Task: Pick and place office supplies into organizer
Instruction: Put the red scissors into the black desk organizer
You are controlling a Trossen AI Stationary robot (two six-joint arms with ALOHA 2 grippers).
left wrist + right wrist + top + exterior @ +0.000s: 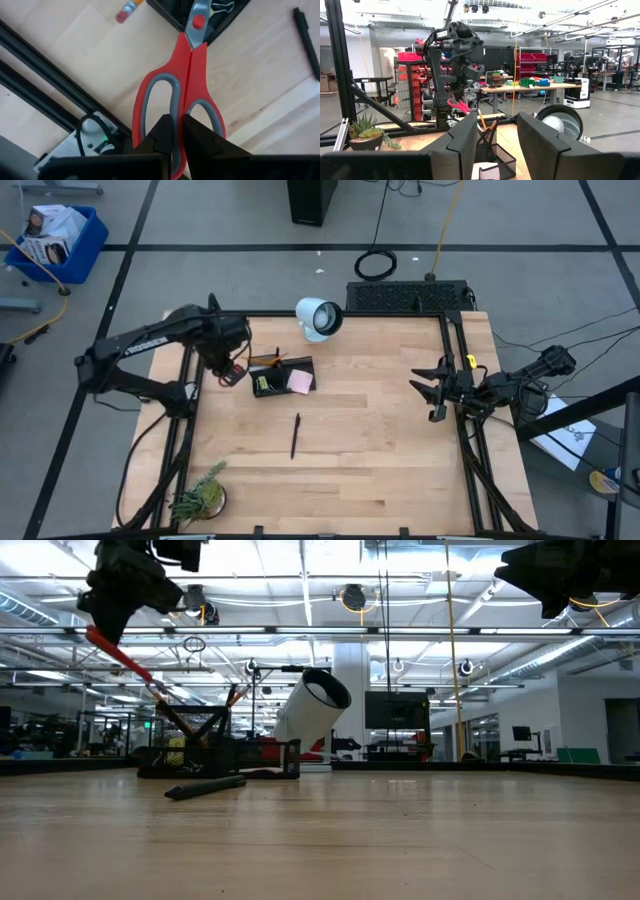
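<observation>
High view: the left gripper (228, 368) hides most of the scissors (236, 371) just beside the organizer (282, 377); a pen (295, 435) lies apart. The right gripper (436, 390) waits at the table's right edge, fingers apart, empty.

Low view: scissors slant down from the gripper (108, 615), tips in the organizer (215, 752).

Left wrist view: fingers (165, 137) clamp one red handle (187, 80); blades point away, partly cut off.

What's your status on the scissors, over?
Left gripper shut on scissors, blades entering organizer. Right gripper open, idle at right edge. One pen left on table. Nothing blocking.
</observation>
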